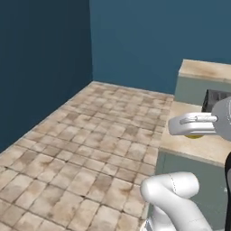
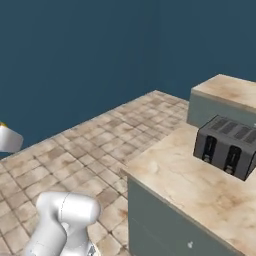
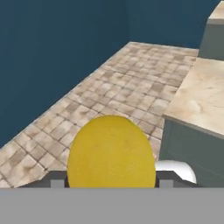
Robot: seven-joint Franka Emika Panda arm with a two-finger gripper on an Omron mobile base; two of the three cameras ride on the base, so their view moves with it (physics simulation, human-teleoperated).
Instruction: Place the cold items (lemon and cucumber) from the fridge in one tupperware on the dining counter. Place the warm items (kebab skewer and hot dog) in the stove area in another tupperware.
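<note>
A yellow lemon (image 3: pixel 111 151) sits between my two dark fingertips in the hand view, and my gripper (image 3: pixel 111 181) is shut on it. In the left base view the white hand (image 1: pixel 193 124) hangs in the air over the near edge of the counter (image 1: pixel 198 149), with a sliver of the lemon (image 1: pixel 195 136) showing beneath it. The right base view catches part of the hand (image 2: pixel 9 138) at its left edge. The cucumber, kebab skewer, hot dog, tupperware and fridge are out of view.
A black toaster (image 2: pixel 230 147) stands on the beige-topped counter (image 2: pixel 190 185) to the right. A higher counter block (image 2: pixel 225 97) lies behind it. Tiled floor (image 1: pixel 90 144) stretches left to dark blue walls (image 1: pixel 40 63).
</note>
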